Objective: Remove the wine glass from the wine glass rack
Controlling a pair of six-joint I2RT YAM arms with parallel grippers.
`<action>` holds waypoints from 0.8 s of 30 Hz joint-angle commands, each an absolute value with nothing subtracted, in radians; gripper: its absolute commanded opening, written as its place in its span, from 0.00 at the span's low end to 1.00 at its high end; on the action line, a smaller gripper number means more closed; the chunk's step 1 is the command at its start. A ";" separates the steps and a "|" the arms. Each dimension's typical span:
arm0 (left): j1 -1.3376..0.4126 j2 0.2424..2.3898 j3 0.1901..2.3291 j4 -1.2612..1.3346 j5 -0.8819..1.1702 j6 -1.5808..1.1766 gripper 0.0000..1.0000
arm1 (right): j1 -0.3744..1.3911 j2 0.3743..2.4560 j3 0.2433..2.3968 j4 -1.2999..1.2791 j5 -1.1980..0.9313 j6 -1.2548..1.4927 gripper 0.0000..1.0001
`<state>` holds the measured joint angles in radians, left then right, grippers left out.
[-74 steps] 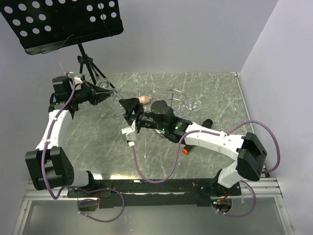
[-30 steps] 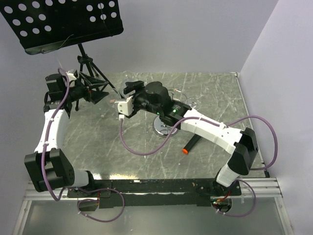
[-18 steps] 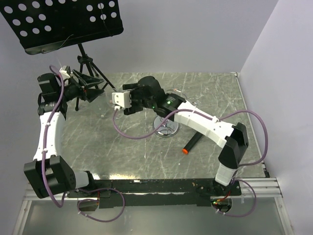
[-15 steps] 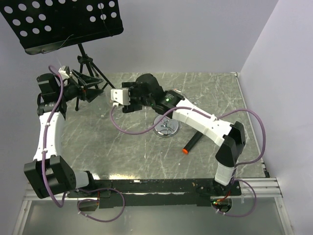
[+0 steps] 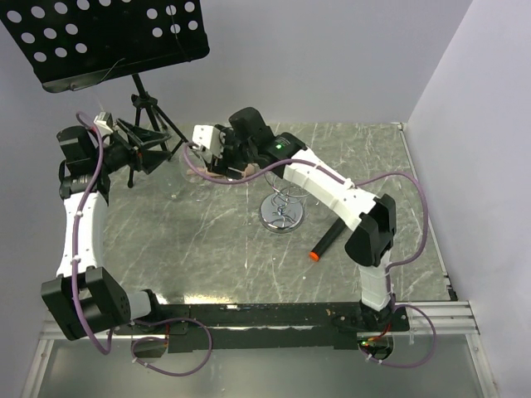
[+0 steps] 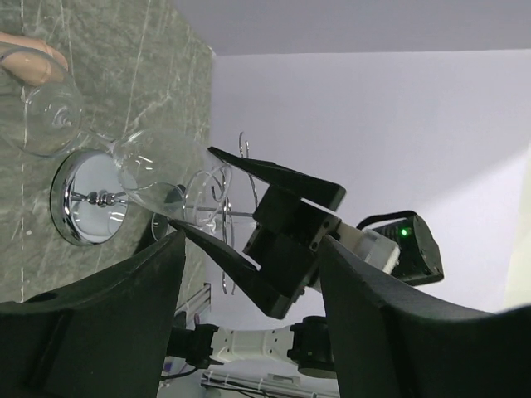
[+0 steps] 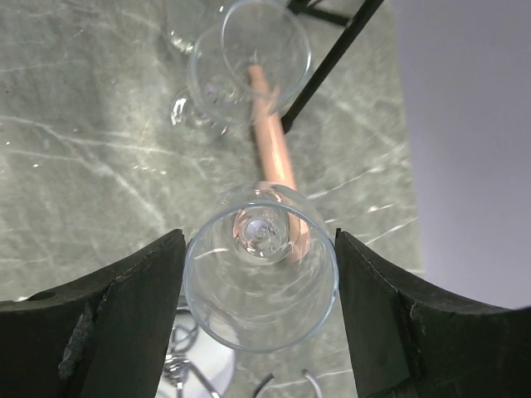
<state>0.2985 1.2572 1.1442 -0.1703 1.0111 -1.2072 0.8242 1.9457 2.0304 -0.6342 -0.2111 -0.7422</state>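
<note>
The left gripper (image 6: 250,240) hangs empty, jaws spread, beside the tripod music stand (image 5: 124,51). The right gripper (image 7: 259,240) has its jaws pinching the bowl of the wine glass (image 7: 249,311). That smooth curve could slip, or crack under a harder squeeze. Lowering it here risks striking the second glass (image 7: 249,58) or landing on the peach-coloured stick (image 7: 274,157) beneath. The held glass is clear and thin-walled, its foot showing through the bowl. It is above the surface, left of the wine glass rack (image 5: 282,217) and apart from it.

The right hand (image 5: 217,162) has turned, holding the clear stemmed wine glass (image 7: 260,265) left of the chrome wire rack (image 5: 282,211); the left hand (image 5: 158,149) retreated leftward.
</note>
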 commanded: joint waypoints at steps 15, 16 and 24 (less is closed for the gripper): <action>0.344 1.203 1.115 -0.189 1.002 -1.183 0.70 | 0.802 2.071 2.192 -0.612 -0.301 -0.558 0.29; 0.345 1.203 1.115 -0.187 1.002 -1.180 0.70 | 0.799 2.078 2.195 -0.611 -0.304 -0.552 0.29; 0.362 1.198 1.117 -0.201 0.993 -1.169 0.70 | 0.772 2.108 2.210 -0.606 -0.330 -0.499 0.30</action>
<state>0.3508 1.2320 1.1164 -0.2077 1.0035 -1.1885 0.7944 2.0956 2.1368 -0.6685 -0.3054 -0.5385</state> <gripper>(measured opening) 0.696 0.752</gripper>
